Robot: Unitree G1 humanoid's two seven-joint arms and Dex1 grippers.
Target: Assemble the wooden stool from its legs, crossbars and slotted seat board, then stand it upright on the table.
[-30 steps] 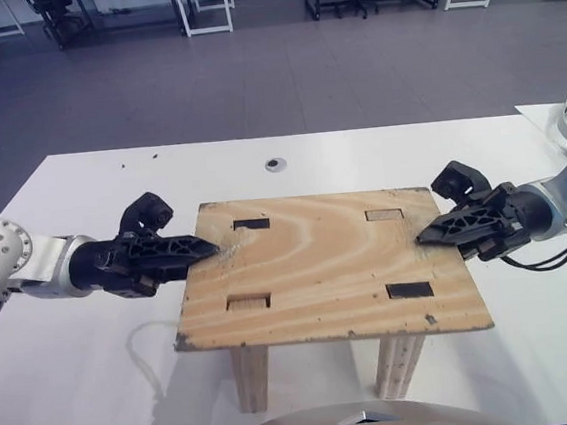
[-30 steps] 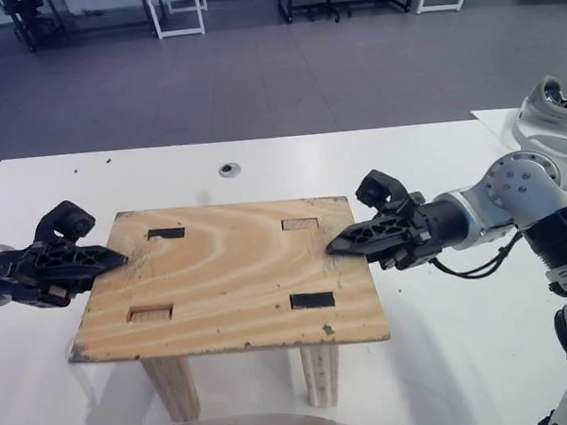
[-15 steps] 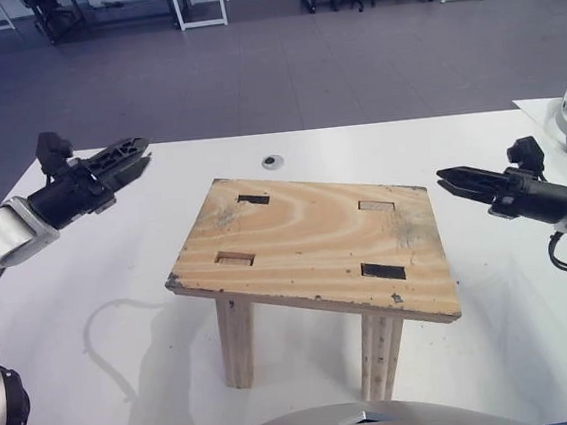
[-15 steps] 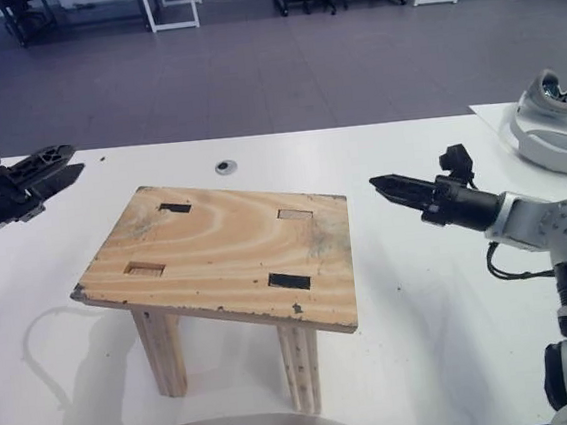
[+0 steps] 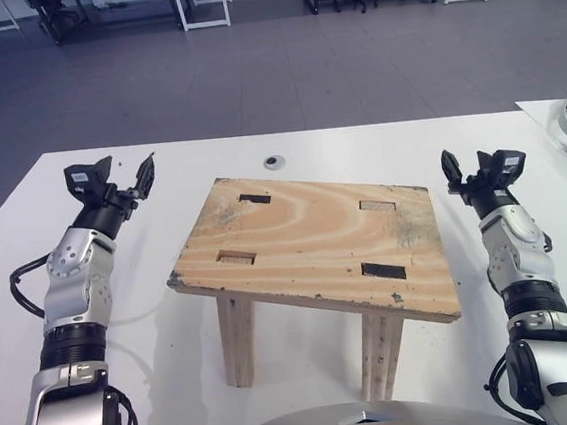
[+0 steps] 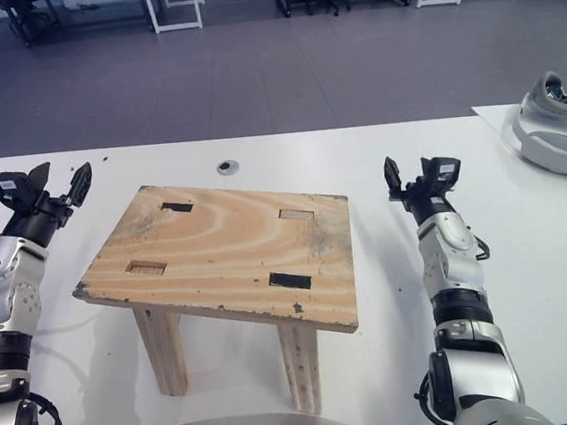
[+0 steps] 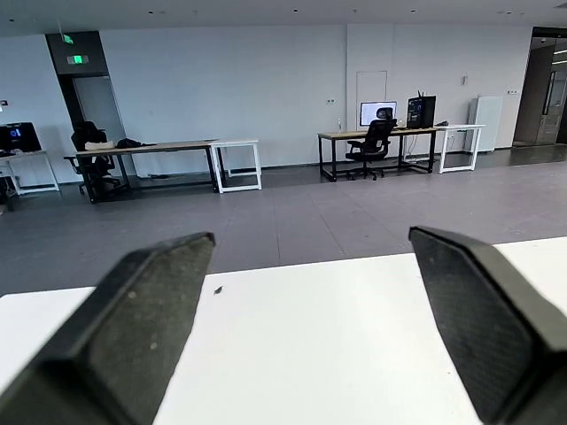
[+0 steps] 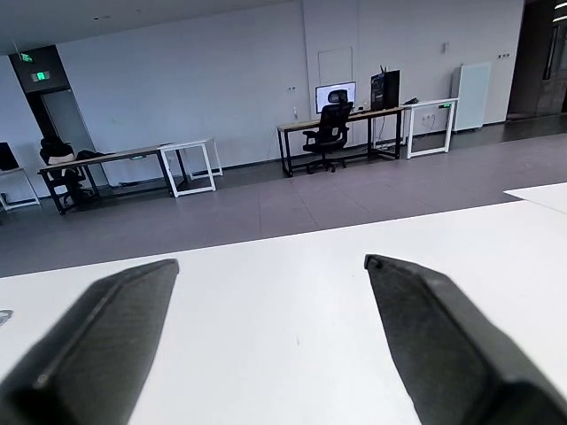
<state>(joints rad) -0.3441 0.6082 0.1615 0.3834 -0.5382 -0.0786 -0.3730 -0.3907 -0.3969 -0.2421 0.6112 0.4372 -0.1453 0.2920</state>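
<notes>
Furthest left we see the left gripper (image 5: pixel 117 176), held over the left side of the white surface (image 5: pixel 358 150) and well apart from the stool (image 5: pixel 308 260). Its jaws stand wide apart and hold nothing. In the left wrist view the two dark jaws are spread, with bare surface between them and a room of desks and chairs beyond.

In the middle the stool stands upright on the surface, touched by neither gripper. Its seat (image 5: pixel 311 235) is turned a little, so its long edges run aslant. We count four slots in the seat. The far-left slot (image 5: pixel 253 198) and the near-right slot (image 5: pixel 383 270) look dark. The far-right slot (image 5: pixel 376 205) and the near-left slot (image 5: pixel 233 259) show pale wood. Under the near edge we see two legs, a left leg (image 5: pixel 238 339) and a right leg (image 5: pixel 381 354), both standing on the surface.

Beyond the stool's far-left corner a small dark disc (image 5: pixel 276 161) lies on the surface.

To the right, the right gripper (image 5: pixel 478 168) is held over the right side of the surface, near the seat's right edge but apart from it. Its jaws are spread and hold nothing, and the right wrist view shows bare surface between them.

At the far right lies a white headset (image 6: pixel 554 126).
</notes>
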